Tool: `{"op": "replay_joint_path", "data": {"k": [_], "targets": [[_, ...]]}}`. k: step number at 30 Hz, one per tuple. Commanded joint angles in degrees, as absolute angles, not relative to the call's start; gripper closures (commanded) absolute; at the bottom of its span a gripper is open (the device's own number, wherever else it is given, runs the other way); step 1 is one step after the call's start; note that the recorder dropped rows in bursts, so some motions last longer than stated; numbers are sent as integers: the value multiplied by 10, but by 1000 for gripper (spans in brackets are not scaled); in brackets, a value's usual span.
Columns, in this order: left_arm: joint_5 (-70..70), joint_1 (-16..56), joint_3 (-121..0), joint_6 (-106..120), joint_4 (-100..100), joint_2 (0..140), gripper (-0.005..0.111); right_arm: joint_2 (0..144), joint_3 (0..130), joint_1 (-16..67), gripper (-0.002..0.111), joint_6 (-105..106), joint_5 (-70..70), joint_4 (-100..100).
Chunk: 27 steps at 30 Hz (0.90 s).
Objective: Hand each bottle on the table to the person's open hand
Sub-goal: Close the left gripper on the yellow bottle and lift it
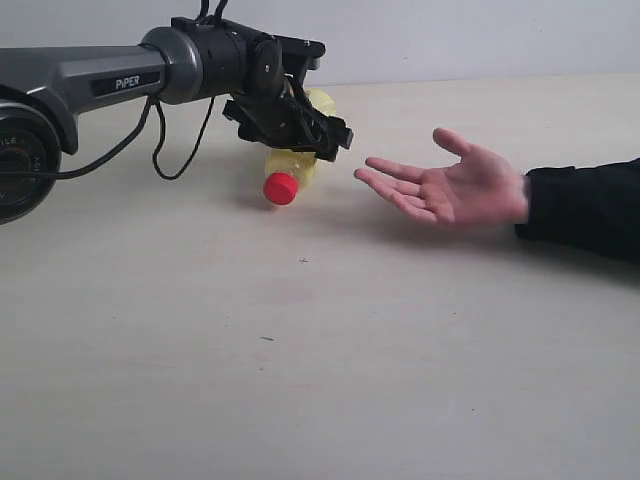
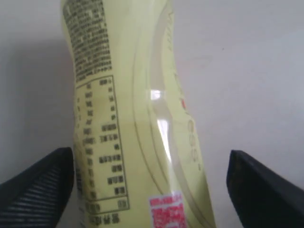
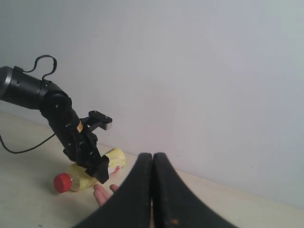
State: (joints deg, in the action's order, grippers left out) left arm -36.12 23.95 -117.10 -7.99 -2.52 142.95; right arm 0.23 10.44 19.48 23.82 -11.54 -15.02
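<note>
Left tool (image 2: 149, 161), spread, straddles bottle (image 1: 295, 168) lying on tabletop (image 1: 300, 350), presumably to clamp it; hand (image 1: 455, 190) open at bottle's 3 o'clock; right tool (image 3: 153, 159) together.

- My left gripper (image 1: 315, 138) is black.
- The bottle (image 1: 292, 168) is yellow and red-capped, its label printed in fine black text.
- The table (image 1: 300, 350) is pale beige with dark specks.

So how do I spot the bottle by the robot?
Find the big black robot arm stretched over the pale table. Under its hand a yellow bottle lies on its side. It is the only bottle in view, with a bright red cap, near the person's open hand.
</note>
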Motion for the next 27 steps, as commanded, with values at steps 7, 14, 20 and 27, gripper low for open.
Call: {"op": "replay_joint_path", "data": {"k": [7,14,20,27], "targets": [[-361,239,-1176,-77,-22,1429,49,0,103,193,108,238,-111,-150],[-350,239,-1176,-77,-32,1426,104,0,103,193,108,238,-111,-150],[-357,239,-1176,-105,-39,1399,107,0,103,193,108,238,-111,-150],[-367,250,-1176,-125,-40,1355,107,0,103,193,108,238,-111,-150]]}}
